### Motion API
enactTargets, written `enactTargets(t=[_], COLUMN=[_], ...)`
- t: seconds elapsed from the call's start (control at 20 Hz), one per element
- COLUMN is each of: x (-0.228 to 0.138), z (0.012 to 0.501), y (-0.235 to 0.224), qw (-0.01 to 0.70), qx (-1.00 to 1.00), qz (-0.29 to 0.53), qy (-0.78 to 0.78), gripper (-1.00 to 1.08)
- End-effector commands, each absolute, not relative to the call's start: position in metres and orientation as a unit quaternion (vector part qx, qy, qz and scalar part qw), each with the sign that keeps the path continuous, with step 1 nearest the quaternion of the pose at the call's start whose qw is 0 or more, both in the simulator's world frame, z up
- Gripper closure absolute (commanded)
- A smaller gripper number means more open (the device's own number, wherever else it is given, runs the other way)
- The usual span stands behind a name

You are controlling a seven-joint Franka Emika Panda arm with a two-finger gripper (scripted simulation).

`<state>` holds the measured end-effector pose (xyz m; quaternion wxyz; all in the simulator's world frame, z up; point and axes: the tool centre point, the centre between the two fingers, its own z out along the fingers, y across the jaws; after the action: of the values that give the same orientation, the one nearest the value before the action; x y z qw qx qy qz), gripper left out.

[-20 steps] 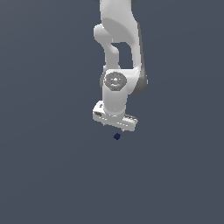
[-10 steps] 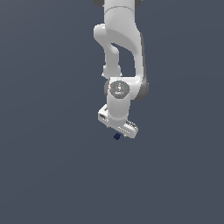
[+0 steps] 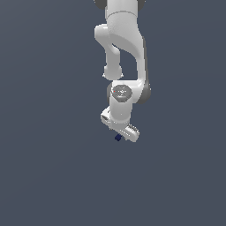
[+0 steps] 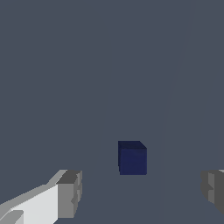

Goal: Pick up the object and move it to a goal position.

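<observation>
Arm pose: I have the white, jointed Franka robot arm [image 3: 121, 48] coming down from the top of the exterior view, folded at an elbow, with its wrist section pointed downward and canted toward the exterior view's left.

Hand tilt: the flat white gripper [image 3: 120, 132] hangs at the lower end of the arm, its broad body slanted so that the end toward the exterior view's right sits lower than the other.

Tool state: in the wrist view I see the two grey finger pads [image 4: 70, 194] set wide apart, with a clear gap of floor between them and nothing gripped.

Object: the small dark navy-blue cube [image 4: 132, 157] lies on the plain slate-grey floor [image 3: 53, 167].

Object place: it sits ahead of the fingertips, roughly on the line that runs between them, a little nearer the white-backed pad than the far one; it touches neither. In the exterior view the cube [image 3: 118, 138] shows just under the gripper's lower edge.

Object heading: it stands flat, top face level, with one front face turned nearly square to the wrist camera and a thin sliver of a side face showing.

Long axis: I cannot pick one out; the faces look about equal.

Height over the floor: from the exterior view I can't judge how far the fingertips clear the surface.
</observation>
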<state>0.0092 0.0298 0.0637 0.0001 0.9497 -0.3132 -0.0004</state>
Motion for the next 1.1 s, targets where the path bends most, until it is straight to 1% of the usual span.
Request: enactTargets(t=[0.0,0.25,0.65,0.9,0.95,1.05], x=[0.009,0.009,0.008,0.009,0.009,0.009], z=[0.064,0.055,0.019,0.013,0.013,0.013], y=[0.030,0.030,0.030,0.030,0.030,0.030], qw=[0.000,0.000,0.000,0.000,0.000,0.000], qx=[0.950,0.950,0.949,0.949,0.949,0.949], qz=[0.000,0.000,0.000,0.000,0.000,0.000], qy=[-0.313,-0.314,-0.315,-0.316,-0.316,-0.316], gripper=[-0.92,-0.92,-0.92,-0.92,1.08,1.08])
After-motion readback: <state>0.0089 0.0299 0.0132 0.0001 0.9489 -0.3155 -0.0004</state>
